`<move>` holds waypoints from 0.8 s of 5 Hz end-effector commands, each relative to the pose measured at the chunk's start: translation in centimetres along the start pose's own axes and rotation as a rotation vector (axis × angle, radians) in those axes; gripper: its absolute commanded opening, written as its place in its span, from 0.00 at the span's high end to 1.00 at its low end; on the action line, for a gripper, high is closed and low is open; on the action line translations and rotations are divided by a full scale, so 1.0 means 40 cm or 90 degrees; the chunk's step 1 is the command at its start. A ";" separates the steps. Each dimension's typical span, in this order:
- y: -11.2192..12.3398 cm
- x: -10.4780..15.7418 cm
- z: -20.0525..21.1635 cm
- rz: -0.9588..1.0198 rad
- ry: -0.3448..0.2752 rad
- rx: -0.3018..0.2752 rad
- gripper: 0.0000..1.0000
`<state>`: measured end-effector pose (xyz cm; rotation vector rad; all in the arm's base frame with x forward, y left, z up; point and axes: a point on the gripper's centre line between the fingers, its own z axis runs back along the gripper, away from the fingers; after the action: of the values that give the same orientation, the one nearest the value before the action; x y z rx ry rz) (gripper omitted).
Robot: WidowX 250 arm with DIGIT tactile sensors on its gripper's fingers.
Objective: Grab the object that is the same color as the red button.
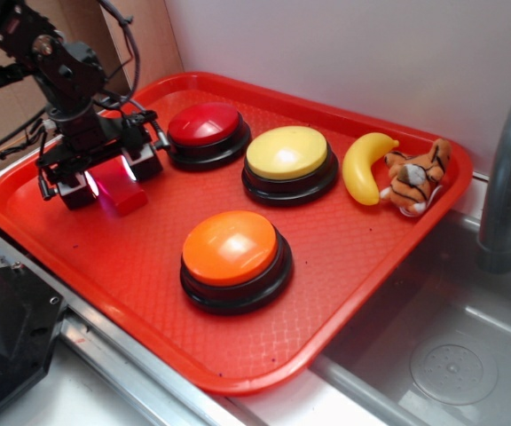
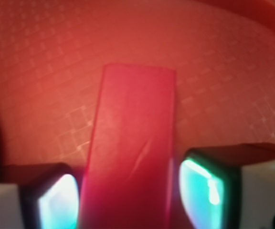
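Black jointed arm (image 1: 65, 67) with looping black cables, its hand (image 1: 105, 173) tipped by pale pads.

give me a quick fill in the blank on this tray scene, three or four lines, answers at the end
1. The hand sits low over the small red block, one finger on each ____ of it.
2. The button standing nearest the tray's front rim has a dome coloured ____.
3. The yellow banana lies between the yellow button and the toy ____.
4. Everything rests on a red ____.

Answers: side; orange; tiger; tray
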<state>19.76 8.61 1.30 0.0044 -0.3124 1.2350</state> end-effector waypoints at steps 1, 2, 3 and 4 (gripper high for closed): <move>0.011 0.032 0.024 -0.034 0.018 -0.018 1.00; -0.022 0.043 0.097 -0.204 0.034 0.004 1.00; -0.043 0.030 0.191 -0.352 0.050 -0.031 1.00; -0.068 -0.008 0.290 -0.510 0.096 -0.034 1.00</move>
<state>18.79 4.06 11.29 -0.0176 -0.1255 0.4301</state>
